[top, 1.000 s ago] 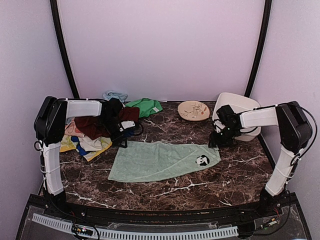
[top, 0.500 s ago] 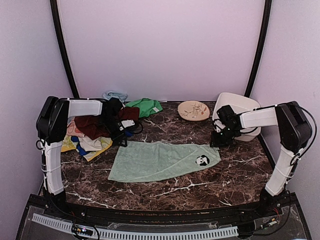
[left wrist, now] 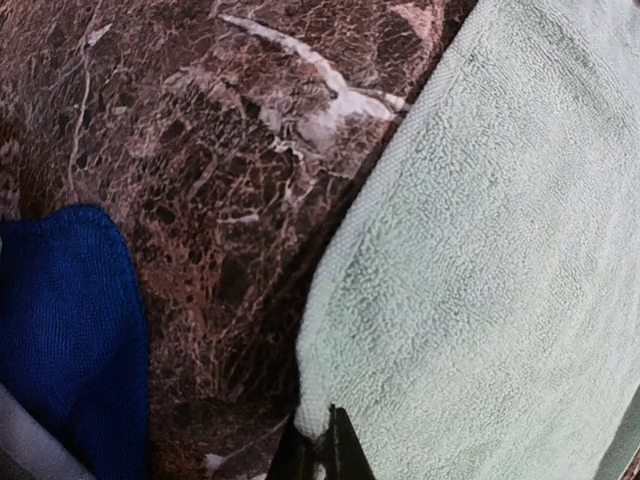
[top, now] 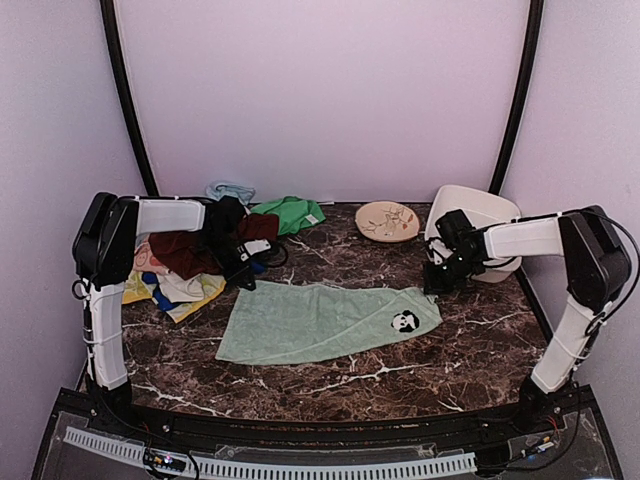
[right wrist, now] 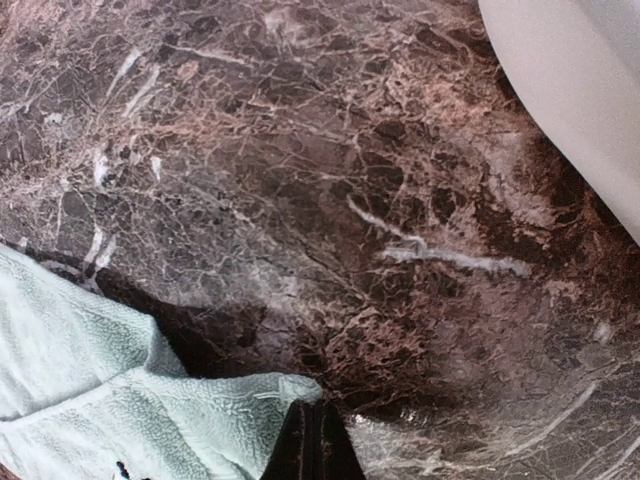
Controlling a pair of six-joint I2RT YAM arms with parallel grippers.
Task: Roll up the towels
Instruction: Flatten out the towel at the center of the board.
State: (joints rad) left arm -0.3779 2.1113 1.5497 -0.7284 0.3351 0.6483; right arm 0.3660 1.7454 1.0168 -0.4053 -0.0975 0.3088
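A pale mint-green towel (top: 325, 322) with a panda patch lies spread flat mid-table. My left gripper (top: 245, 283) sits low at its far-left corner. In the left wrist view that gripper (left wrist: 320, 452) is shut, with the corner of the mint towel (left wrist: 490, 260) pinched between its dark fingertips. My right gripper (top: 432, 288) is down at the towel's far-right corner. In the right wrist view it (right wrist: 312, 447) is shut on that corner of the towel (right wrist: 120, 400). A dark maroon towel (top: 185, 252) lies bunched under the left arm.
A heap of coloured cloths (top: 175, 290) sits at the left, its blue cloth (left wrist: 65, 320) close to the left gripper. A green cloth (top: 290, 213) and a light blue one (top: 230, 190) lie at the back. A patterned plate (top: 387, 220) and a white bin (top: 480, 225) stand back right.
Both grippers have gone from open to shut, each pinching a far corner of the mint towel. The right gripper stayed at about the same height; the towel still lies flat.
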